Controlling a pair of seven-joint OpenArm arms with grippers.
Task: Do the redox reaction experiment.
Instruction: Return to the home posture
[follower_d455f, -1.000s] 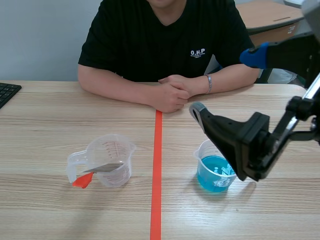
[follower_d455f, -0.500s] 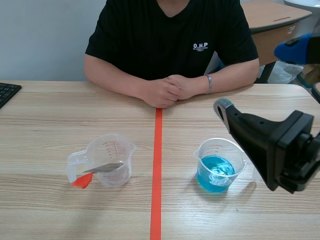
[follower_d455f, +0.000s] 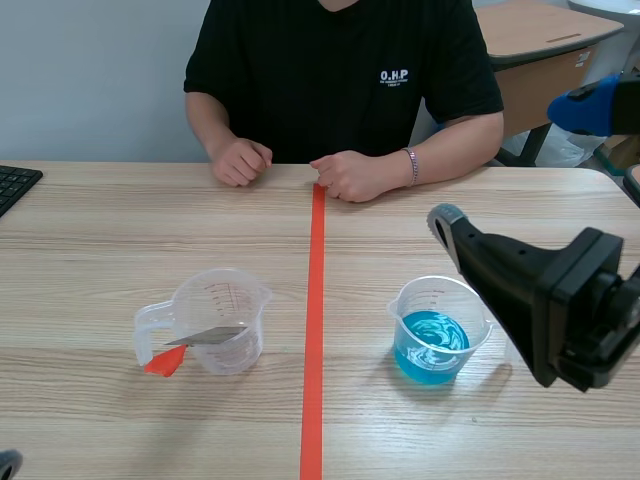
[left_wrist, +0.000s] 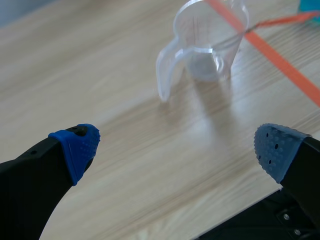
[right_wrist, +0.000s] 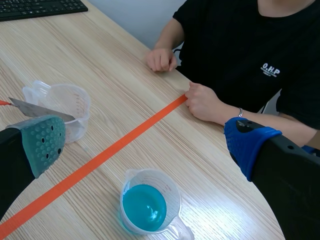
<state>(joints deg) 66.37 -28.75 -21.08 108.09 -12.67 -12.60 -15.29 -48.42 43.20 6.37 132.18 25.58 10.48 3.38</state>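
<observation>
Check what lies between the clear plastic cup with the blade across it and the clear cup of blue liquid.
Only the orange-red tape line on the bare wooden table, as the scene view shows.

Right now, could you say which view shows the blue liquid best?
The right wrist view looks down into the cup, showing all the blue liquid. The scene view sees it obliquely; the left wrist view, barely a sliver.

We hold our left gripper (left_wrist: 175, 150) wide open; the clear cup (left_wrist: 210, 50) stands at one o'clock ahead, on the table (left_wrist: 90, 75).
</observation>
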